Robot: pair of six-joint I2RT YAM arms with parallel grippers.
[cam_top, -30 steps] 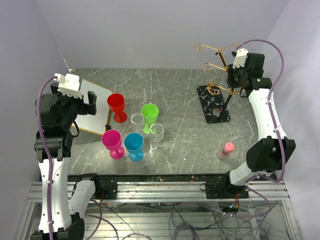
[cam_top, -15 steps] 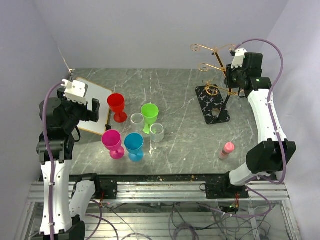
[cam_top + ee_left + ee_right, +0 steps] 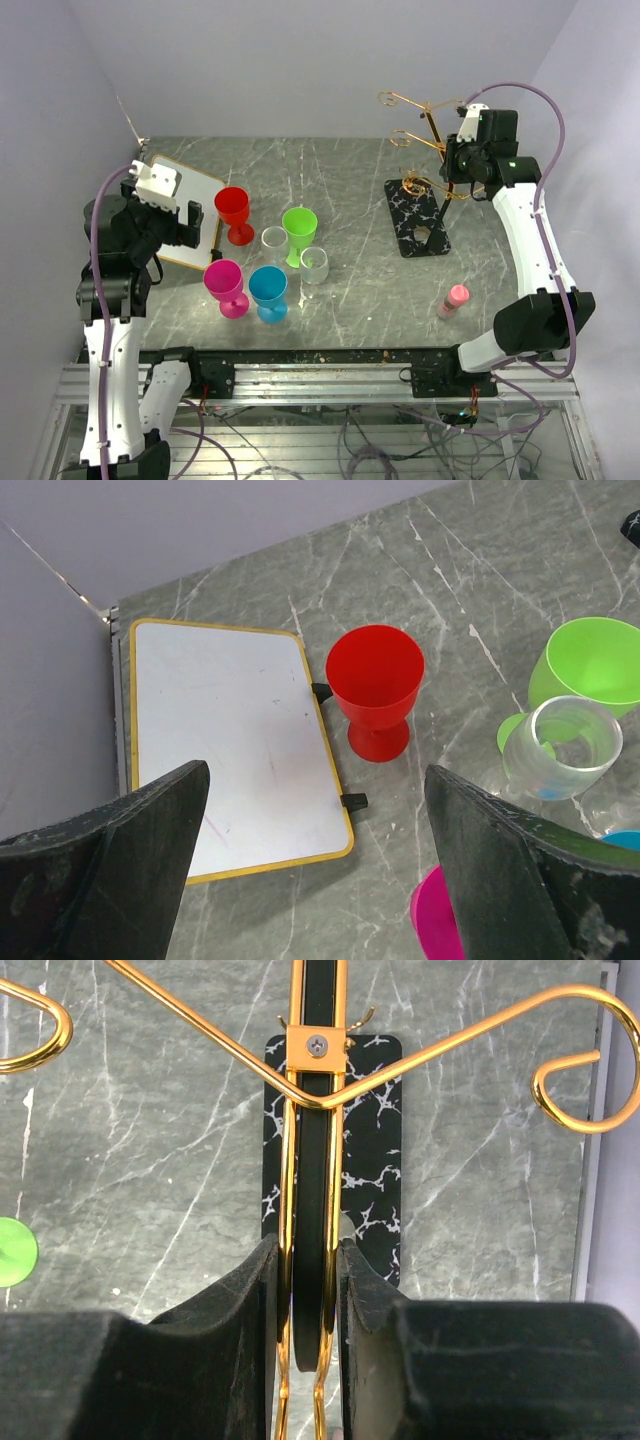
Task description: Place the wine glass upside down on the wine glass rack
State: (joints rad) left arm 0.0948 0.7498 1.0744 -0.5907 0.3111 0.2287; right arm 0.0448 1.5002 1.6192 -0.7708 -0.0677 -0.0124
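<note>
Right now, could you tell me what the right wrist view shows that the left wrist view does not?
Right wrist only: the right hand shut on the post of the wine glass rack, its marbled base below. Left wrist only: the open left hand, the whiteboard, the red glass, a clear glass. Both: the grey table and the green glass, a mere sliver at the right wrist.

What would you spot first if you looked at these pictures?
The bright cups bunched on the left half of the table: a red cup, a green cup, a pink cup and a blue cup. At the far right, the right gripper pinches the pole of a tall gold rack with curly arms.
</note>
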